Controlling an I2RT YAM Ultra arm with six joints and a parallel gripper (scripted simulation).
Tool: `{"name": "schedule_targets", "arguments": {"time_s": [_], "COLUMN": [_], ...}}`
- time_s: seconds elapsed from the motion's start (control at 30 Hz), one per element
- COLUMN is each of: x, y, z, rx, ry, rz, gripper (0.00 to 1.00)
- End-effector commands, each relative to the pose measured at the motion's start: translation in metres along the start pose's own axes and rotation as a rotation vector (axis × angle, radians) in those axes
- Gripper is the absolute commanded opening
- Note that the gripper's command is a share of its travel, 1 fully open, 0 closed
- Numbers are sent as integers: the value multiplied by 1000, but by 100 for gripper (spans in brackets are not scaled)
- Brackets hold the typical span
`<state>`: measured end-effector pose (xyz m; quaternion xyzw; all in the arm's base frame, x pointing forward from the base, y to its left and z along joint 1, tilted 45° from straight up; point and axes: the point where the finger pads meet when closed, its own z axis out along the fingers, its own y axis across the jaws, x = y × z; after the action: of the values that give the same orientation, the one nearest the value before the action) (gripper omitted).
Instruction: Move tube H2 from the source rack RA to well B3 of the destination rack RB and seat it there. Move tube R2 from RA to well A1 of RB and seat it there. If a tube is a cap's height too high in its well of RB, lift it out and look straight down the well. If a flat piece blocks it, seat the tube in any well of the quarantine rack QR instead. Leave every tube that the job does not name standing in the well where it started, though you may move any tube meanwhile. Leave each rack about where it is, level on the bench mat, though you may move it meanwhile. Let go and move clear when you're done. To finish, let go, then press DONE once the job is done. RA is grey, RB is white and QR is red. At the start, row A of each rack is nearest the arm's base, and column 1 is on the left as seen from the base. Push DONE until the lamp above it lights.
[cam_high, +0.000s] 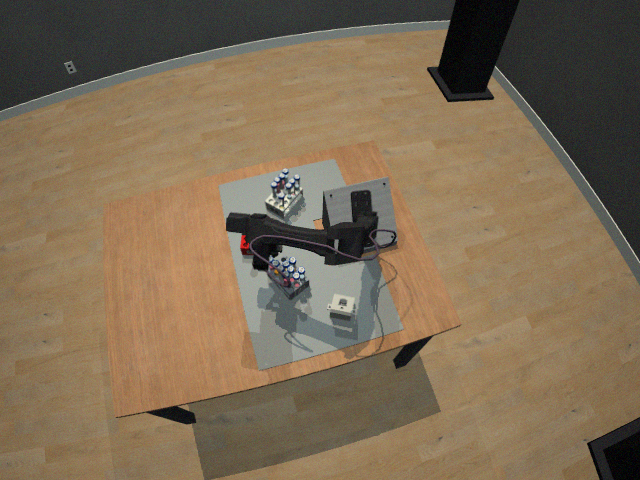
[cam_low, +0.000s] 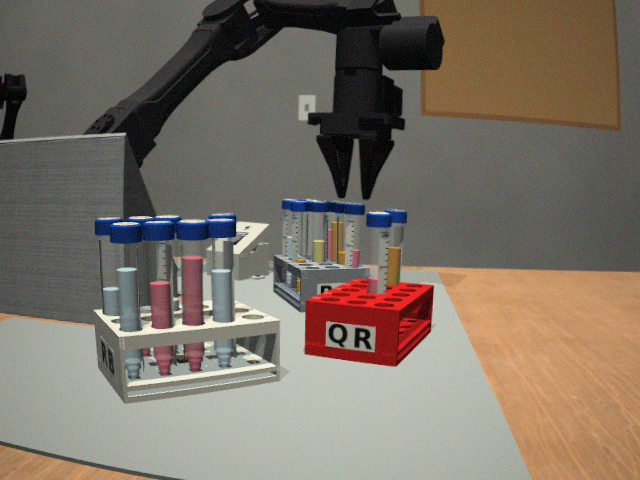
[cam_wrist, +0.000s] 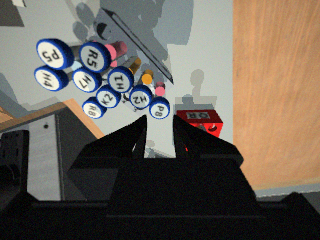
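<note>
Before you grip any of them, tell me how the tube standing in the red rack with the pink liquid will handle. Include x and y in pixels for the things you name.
The tube (cam_low: 383, 253) looks rigid, so it should hold its shape between the fingers. Its smooth, clear wall may slip in a loose grip. It's tall and narrow with little liquid showing, so it's probably light and apt to tip outside the red rack (cam_low: 316, 330).

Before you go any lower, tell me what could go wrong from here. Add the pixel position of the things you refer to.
The black two-fingered gripper (cam_high: 260, 264) (cam_low: 353, 197) (cam_wrist: 160, 119) is only partly open; its tips might strike a cap rather than straddle it. The blue-capped clear tube H2 (cam_wrist: 141, 96) stands closely crowded, so the fingers could knock its neighbours. The similarly labelled blue-capped tube H1 (cam_wrist: 120, 80) is beside it, so the wrong one might get lifted.
</note>
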<state>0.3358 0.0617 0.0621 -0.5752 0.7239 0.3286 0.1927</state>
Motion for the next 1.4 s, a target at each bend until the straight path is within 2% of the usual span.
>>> {"name": "schedule_targets", "arguments": {"time_s": [0.0,0.1,0.23,0.5,0.57,0.6,1.0,1.03,1.07,1.27,1.37], "x": [-6,-1,-3,-5,-5,-7,-4,-11,-12,-3,-7], "y": [-11,-3,-5,1,1,-3,1,-7,-8,1,-2], "z": [-16,-8,-9,-1,0,-4,3,-5,-4,7,7], "rx": [69,43,52,33,33,48,38,62,64,36,43], "ry": [-23,-25,-24,-21,-21,-22,-23,-22,-21,-24,-22], "rz": [-16,8,-1,-3,-2,-11,2,-22,-28,6,-10], "gripper": [30,30,30,30,30,30,30,30,30,30,30]}}
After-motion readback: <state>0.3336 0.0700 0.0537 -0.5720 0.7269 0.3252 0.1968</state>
